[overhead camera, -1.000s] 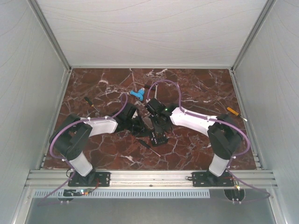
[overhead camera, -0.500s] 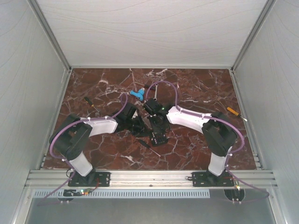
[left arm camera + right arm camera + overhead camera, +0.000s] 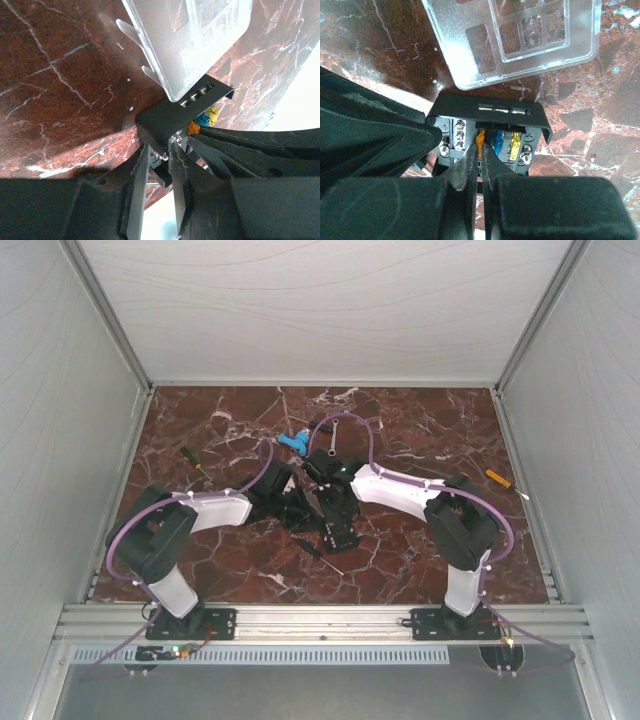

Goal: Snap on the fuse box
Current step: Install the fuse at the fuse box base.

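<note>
Black flat plastic fuse box (image 3: 489, 112): centre of red marble table (image 3: 420, 430), between both arms, fuse face uncovered.
Clear square plastic lid (image 3: 520, 35): on table just beyond fuse box, skewed to it, not seated.
Left gripper (image 3: 159, 156): clamped on fuse box edge.
Right gripper (image 3: 480, 152): closed onto fuse box at orange fuse (image 3: 480, 137); fuse or wall pinched, unclear.
Risks:
- No gripper free for lid.
- Right gripper letting go may tug fuse out.
- Skewed lid may jam on one corner.
- Single-edge hold may let fuse box tip under pressing.

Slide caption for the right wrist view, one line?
Right gripper pinches the black square plastic fuse box; its clear square plastic lid lies beyond, not snapped on.
</note>
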`<state>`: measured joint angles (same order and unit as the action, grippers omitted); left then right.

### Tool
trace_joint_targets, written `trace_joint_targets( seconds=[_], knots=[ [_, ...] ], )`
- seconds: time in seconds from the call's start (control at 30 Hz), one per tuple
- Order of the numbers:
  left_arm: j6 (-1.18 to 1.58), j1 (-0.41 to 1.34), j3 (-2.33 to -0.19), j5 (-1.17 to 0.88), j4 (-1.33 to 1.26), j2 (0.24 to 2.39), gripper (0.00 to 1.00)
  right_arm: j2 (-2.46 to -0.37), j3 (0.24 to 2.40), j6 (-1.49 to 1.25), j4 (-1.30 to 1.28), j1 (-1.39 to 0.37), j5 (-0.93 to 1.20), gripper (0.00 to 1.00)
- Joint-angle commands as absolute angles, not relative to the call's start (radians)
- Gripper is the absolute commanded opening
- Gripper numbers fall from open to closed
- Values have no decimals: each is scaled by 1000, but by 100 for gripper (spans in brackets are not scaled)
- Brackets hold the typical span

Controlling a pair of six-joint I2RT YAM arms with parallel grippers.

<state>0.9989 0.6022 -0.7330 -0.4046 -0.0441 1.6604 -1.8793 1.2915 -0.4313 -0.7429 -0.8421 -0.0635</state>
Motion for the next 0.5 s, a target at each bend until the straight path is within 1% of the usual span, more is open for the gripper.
trace_joint_targets(
  seconds=[0.0,0.1,0.13,0.17,0.27,0.37,0.47],
  knots=[
    [1003,599,-747,-420,-70,1668,24,-2089,1191,-399,-711,-856,-116,0],
    [1000,598,-751,-401,-54,1644,27,-1957,1174,-398,-675,-859,-76,0],
    [998,598,-753,-393,-49,1635,29,-1914,1179,-393,-677,-859,-70,5],
    [992,597,-758,-383,-40,1629,30,-1880,1187,-389,-682,-859,-66,13],
    [968,597,-781,-351,10,1605,34,-1787,1209,-376,-698,-859,-65,25],
    [941,595,-794,-297,70,1563,37,-1686,1207,-368,-688,-859,-64,35],
    [892,584,-821,-221,154,1518,40,-1602,1182,-357,-649,-856,-57,42]
  ],
)
